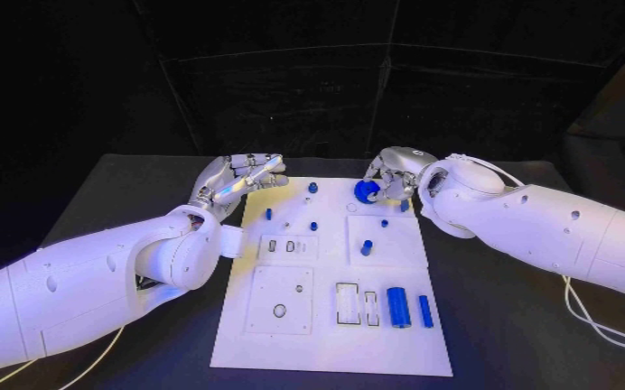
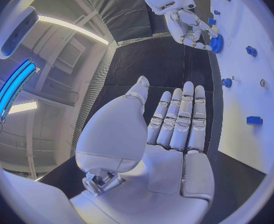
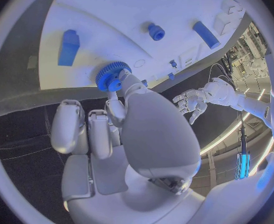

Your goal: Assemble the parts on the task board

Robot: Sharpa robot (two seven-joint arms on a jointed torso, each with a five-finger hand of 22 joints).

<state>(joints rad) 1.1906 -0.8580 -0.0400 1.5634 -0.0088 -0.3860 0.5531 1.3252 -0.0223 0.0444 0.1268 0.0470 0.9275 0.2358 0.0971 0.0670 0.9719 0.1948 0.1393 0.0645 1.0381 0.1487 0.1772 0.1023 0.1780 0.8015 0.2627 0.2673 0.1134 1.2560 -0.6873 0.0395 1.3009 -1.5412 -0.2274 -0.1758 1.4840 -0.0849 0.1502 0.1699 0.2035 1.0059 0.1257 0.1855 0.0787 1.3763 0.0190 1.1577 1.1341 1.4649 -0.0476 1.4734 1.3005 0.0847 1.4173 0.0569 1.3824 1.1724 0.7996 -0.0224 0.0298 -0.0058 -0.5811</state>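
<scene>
Fingers (image 3: 115, 107) of the robot's right hand (image 1: 391, 176) pinched a blue toothed gear (image 1: 368, 191) at the task board's (image 1: 312, 336) far edge, toward one o'clock from the board's centre; the wrist camera showed the gear (image 3: 112, 75) caught between thumb and a fingertip, right at the white plate's rim. Across the board, the left hand (image 1: 237, 182) hovered over the black table (image 1: 521, 318) just off the far-left corner, at about eleven o'clock, its fingers (image 2: 184, 114) held straight and close together, gripping nothing. On the board, two blue cylinders (image 1: 398, 307) lay side by side at about five o'clock, beside a row of rectangular slots (image 1: 347, 303). A short blue peg (image 1: 366, 247) stood near the centre, slightly toward three o'clock. Smaller blue pieces, including one at twelve o'clock (image 1: 312, 188), dotted the far half; their exact shapes could not be made out.
</scene>
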